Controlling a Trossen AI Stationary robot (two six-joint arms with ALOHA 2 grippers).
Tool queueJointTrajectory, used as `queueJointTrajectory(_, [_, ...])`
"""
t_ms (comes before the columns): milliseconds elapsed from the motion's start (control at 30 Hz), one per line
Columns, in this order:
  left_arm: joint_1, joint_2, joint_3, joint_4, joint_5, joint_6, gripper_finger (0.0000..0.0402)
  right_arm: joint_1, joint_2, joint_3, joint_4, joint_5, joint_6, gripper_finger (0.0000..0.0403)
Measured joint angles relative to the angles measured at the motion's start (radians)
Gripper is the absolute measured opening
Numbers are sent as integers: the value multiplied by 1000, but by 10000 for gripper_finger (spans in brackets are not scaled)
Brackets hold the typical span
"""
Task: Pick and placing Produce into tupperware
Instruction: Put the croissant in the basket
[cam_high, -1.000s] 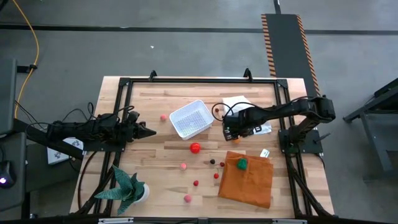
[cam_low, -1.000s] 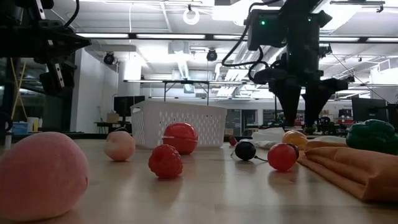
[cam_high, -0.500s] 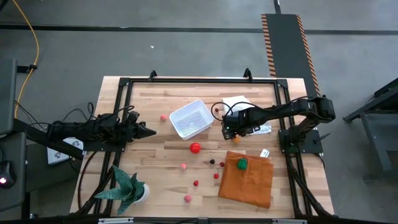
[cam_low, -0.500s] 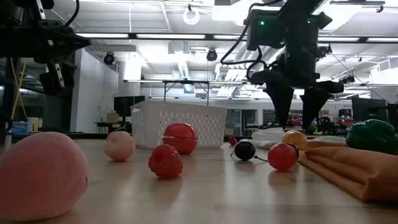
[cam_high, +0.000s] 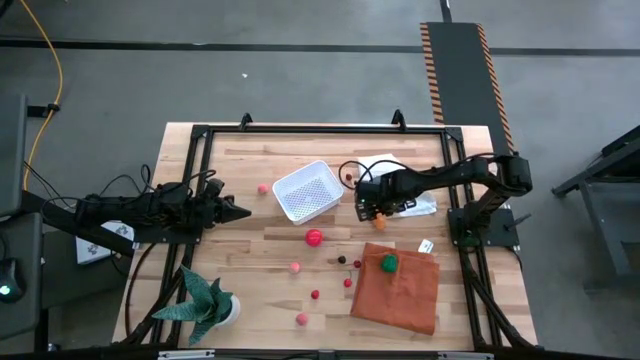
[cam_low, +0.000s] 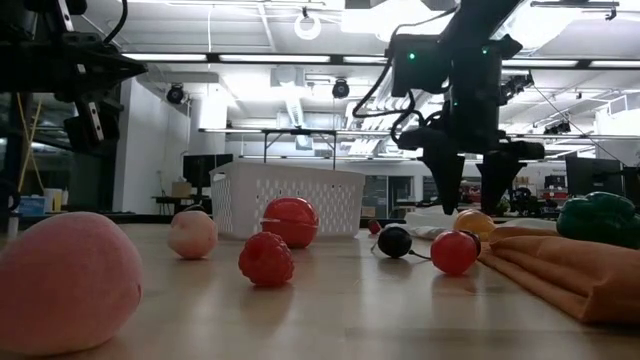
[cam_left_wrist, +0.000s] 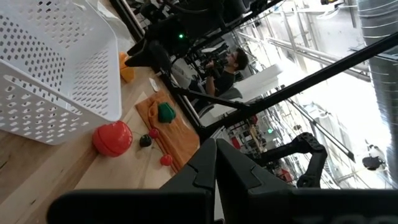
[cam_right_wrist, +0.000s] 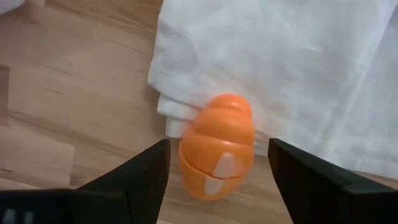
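High view: we see a butcher-block table (cam_high: 270, 250) in a concrete-floored room. The right gripper (cam_high: 370, 207) hangs spread wide over the orange produce piece (cam_right_wrist: 217, 154) at the white cloth's (cam_right_wrist: 298, 74) edge (nothing held). The tupperware (cam_high: 307, 190) sits mid-table, other produce (cam_high: 314, 238) scattered nearby. The left gripper (cam_high: 240, 212) waits at the table's left, closed.
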Motion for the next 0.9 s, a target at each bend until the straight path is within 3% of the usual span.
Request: queueJointTrajectory(900, [0, 0, 0, 0, 6, 0, 1, 17, 82, 0, 18, -84, -10, 262])
